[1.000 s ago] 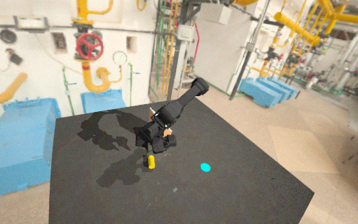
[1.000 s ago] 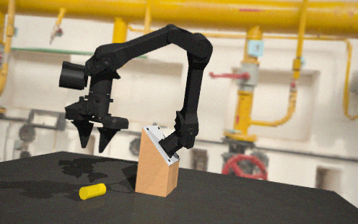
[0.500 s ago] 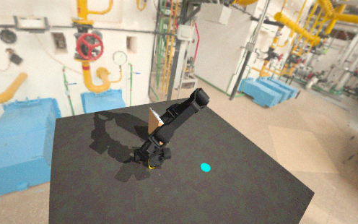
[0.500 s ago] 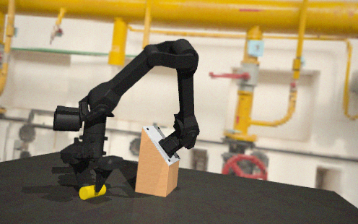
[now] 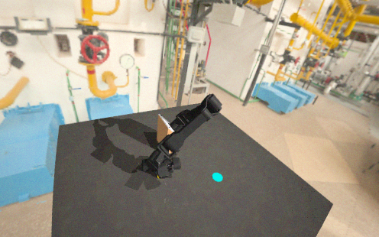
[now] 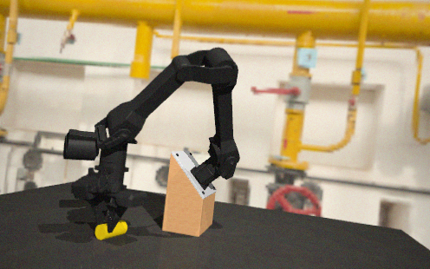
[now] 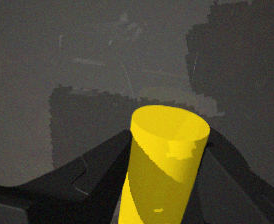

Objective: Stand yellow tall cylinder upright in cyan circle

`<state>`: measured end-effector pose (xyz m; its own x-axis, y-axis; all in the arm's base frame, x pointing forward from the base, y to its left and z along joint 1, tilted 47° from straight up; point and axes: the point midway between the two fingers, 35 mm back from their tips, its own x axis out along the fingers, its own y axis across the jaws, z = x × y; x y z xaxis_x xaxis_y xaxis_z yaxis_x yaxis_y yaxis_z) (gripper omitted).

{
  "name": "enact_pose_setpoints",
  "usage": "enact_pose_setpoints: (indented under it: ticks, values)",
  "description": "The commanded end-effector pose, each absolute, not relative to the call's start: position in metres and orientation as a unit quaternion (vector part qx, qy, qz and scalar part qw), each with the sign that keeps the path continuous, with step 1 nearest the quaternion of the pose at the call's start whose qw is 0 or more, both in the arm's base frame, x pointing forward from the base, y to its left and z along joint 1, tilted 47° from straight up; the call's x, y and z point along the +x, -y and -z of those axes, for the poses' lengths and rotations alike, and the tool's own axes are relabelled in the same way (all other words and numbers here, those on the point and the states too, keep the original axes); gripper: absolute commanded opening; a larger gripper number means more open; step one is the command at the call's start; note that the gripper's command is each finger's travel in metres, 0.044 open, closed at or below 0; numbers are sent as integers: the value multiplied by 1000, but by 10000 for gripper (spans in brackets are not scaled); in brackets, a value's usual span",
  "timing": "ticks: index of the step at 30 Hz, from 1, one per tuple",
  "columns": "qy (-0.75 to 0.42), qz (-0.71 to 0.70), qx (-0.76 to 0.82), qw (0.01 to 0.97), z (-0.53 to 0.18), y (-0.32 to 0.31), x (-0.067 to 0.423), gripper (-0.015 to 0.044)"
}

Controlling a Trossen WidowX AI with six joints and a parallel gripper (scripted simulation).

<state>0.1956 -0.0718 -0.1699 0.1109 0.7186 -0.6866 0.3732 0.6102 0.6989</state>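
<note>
The yellow cylinder (image 6: 117, 229) (image 7: 162, 183) lies on its side on the black table (image 5: 94, 206) (image 6: 280, 247). In the top view only a sliver of it (image 5: 158, 176) shows under the gripper. My gripper (image 5: 163, 172) (image 6: 111, 222) (image 7: 165, 145) is down at table level, with its two dark fingers on either side of the cylinder, shut on it. The cyan circle (image 5: 217, 176) is a small disc on the table, to the right of the gripper in the top view, and nothing stands in it.
A tan wedge-shaped block (image 5: 163, 130) (image 6: 186, 204) with a grey plate carries the arm's base, just behind the gripper. The table's edges drop off on all sides. Pipes and blue crates are background.
</note>
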Motion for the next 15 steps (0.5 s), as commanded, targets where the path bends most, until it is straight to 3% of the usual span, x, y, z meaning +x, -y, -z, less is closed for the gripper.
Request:
enact_pose_setpoints:
  ticks: [1,15]
  values:
    - [-652,-139,420,616,167,77,196,105]
    - [-653,-136,419,617,140,110,195,105]
